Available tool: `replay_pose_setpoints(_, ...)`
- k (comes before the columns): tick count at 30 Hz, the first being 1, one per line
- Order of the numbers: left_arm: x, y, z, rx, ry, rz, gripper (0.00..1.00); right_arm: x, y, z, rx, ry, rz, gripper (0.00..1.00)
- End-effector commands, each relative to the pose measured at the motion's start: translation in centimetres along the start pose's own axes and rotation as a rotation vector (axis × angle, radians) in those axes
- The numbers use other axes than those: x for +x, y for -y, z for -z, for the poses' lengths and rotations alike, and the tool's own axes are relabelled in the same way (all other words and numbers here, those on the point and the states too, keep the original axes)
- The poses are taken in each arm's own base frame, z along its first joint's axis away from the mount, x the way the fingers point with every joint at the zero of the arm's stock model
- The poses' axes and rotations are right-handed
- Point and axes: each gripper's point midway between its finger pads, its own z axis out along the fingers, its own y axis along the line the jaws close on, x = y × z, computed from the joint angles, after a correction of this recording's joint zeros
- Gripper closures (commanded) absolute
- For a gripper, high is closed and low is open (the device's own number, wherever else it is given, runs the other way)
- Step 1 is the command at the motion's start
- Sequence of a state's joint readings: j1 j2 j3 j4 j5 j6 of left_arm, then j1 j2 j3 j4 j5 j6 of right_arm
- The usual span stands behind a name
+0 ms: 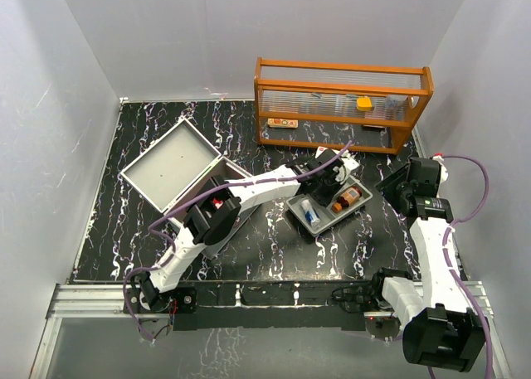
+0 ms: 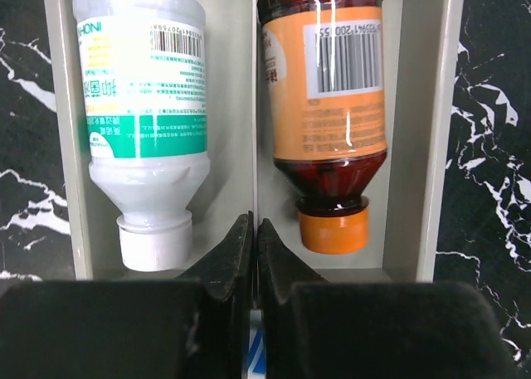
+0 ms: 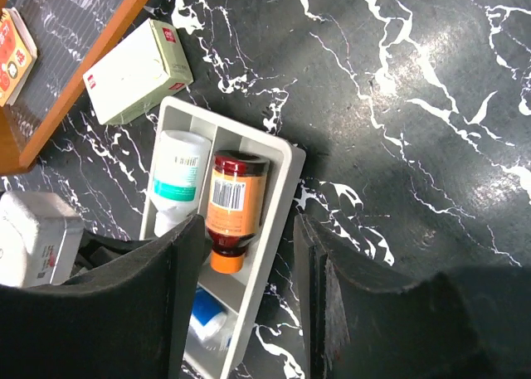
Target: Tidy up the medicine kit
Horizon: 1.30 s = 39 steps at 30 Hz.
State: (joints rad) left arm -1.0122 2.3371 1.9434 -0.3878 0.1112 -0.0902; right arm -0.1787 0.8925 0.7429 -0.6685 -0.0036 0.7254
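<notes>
Left gripper (image 2: 253, 228) hangs pinched shut with the thin divider of the grey tray (image 2: 253, 80) between its fingers. The white bottle (image 2: 145, 105) and amber bottle (image 2: 328, 105) lie there side by side, one per compartment. To lift either, I'd judge it must spread wide, shift off the divider and straddle the bottle's body squarely (round plastic rolls). Right gripper (image 3: 249, 225) hovers part open near the tray's edge. Black marbled table (image 1: 274, 246), white walls; an open metal case (image 1: 170, 163) sits left, an orange shelf (image 1: 340, 105) behind.
</notes>
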Motion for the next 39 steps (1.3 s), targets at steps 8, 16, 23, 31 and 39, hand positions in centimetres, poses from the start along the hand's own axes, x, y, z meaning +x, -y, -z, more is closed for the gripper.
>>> replay_pose_setpoints(8, -6.2, 1.5, 6.3, -0.078, 0.207, -0.054, 1.00, -1.8, -0.3, 0.5, 0.008, 0.057, 0.022, 0.54)
replay_pose_setpoints(16, -6.9, 1.9, 7.2, -0.121, 0.237, -0.102, 1.00, -1.9, -0.3, 0.6, 0.009, 0.064, 0.023, 0.54)
replay_pose_setpoints(23, -8.6, 2.8, 10.4, -0.115, 0.282, -0.096, 1.00, -3.1, -0.7, 1.6, 0.015, 0.099, 0.018, 0.55)
replay_pose_setpoints(31, -9.0, 2.9, 13.6, -0.128, 0.245, -0.101, 1.00, -5.1, -1.9, 3.1, 0.007, 0.147, 0.013, 0.55)
replay_pose_setpoints(39, -10.1, 3.6, 18.7, -0.119, 0.253, -0.065, 1.00, -7.5, -4.6, 5.0, -0.059, 0.185, 0.021, 0.55)
